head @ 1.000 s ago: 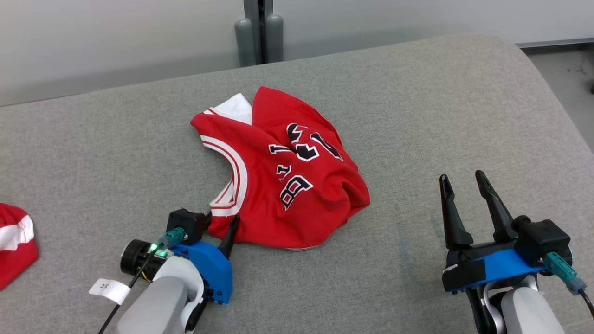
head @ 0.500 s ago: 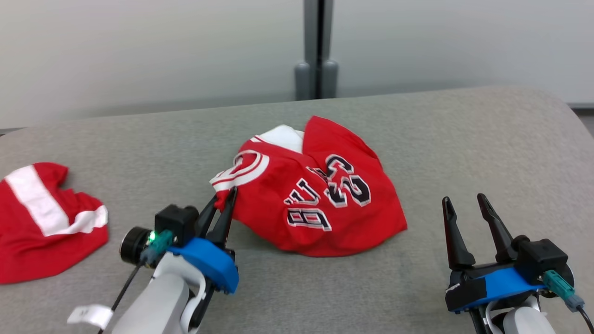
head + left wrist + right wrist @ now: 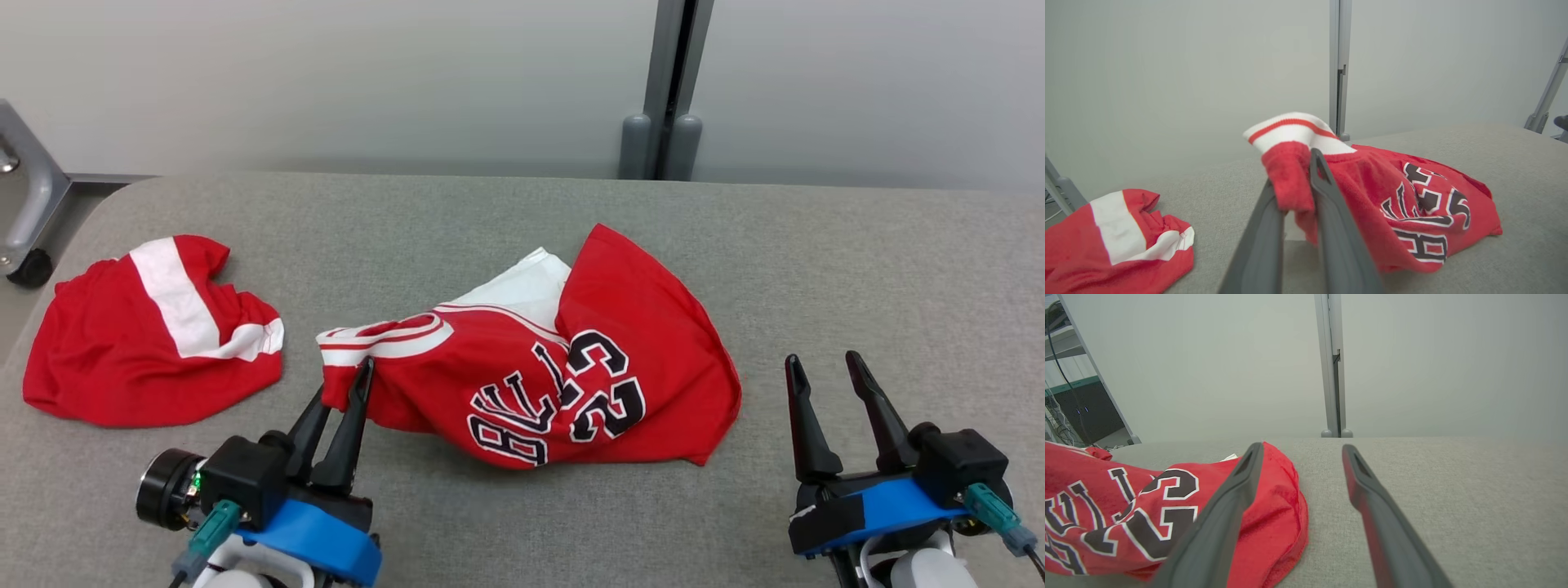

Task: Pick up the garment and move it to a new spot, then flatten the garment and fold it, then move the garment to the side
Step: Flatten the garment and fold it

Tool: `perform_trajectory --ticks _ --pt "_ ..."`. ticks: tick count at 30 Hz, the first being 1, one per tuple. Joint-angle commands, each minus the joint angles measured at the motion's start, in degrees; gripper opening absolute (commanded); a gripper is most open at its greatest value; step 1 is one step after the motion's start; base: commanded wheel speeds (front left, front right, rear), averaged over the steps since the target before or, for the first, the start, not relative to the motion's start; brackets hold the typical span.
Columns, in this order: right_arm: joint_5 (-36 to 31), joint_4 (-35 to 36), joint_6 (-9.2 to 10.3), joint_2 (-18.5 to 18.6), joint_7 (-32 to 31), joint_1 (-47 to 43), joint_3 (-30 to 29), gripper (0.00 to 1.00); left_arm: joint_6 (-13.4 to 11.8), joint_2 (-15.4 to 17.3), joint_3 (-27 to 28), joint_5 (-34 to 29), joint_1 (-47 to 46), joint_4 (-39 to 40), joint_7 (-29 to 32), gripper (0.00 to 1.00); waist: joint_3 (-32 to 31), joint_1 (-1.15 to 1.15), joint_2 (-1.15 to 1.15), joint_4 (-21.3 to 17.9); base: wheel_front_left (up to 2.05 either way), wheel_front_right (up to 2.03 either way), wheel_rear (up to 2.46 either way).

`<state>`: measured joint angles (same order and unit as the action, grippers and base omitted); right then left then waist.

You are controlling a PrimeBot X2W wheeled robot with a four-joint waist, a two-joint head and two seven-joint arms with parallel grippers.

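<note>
- grey fabric tabletop (image 3: pixel 816 269), pale wall (image 3: pixel 326 82) behind
- red basketball jersey with black lettering (image 3: pixel 637 351) crumpled mid-tabletop
- left gripper (image 3: pixel 347 380) pinching its striped edge
- right gripper (image 3: pixel 821 359) spread, front right
- red-and-white cloth (image 3: pixel 122 359) near left edge

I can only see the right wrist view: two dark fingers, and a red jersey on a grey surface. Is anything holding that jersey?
Observer: Yes. The left gripper is shut on the jersey, pinching its striped edge.
Operator: Is it up in the air?
Observer: Only the pinched edge looks lifted. The rest lies on the grey surface.
Operator: Anything else there?
Observer: A second red garment, with a white stripe, lies crumpled to the robot's left of the jersey.
</note>
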<state>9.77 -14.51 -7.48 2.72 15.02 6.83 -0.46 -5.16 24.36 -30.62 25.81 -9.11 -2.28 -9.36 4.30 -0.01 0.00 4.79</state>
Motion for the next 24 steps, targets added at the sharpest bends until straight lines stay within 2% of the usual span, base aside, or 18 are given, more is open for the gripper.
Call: perform_trajectory --ticks 1,5,9,17,24 --pt "0.51 0.05 -0.03 0.31 0.23 -0.12 -0.21 1.00 -0.56 0.31 -0.07 -0.29 0.72 1.68 0.55 0.00 0.57 0.01 0.00 0.71 0.00 0.00 0.00" --pt "0.93 -0.05 -0.03 0.30 0.23 0.56 0.14 1.00 -2.67 2.02 -0.27 -0.67 3.51 8.76 3.30 0.00 1.15 0.01 0.00 1.22 0.00 0.00 0.00" --pt "1.10 -0.54 -0.03 0.31 0.23 1.28 0.78 1.00 -3.41 2.25 -0.47 -0.43 4.63 11.00 4.39 0.00 1.36 0.01 0.00 0.21 0.00 0.00 0.00" --pt "0.53 -0.86 -0.03 0.29 0.23 2.04 0.54 1.00 -2.99 1.53 -0.76 -0.21 3.35 9.81 3.65 0.00 1.74 0.01 0.00 -2.85 0.00 0.00 0.00" --pt "0.11 -0.63 -0.03 0.30 0.23 2.73 0.94 1.00 -1.01 0.43 -0.63 0.07 -1.12 5.91 1.65 0.00 3.42 0.01 0.00 -5.89 0.00 0.00 0.00"
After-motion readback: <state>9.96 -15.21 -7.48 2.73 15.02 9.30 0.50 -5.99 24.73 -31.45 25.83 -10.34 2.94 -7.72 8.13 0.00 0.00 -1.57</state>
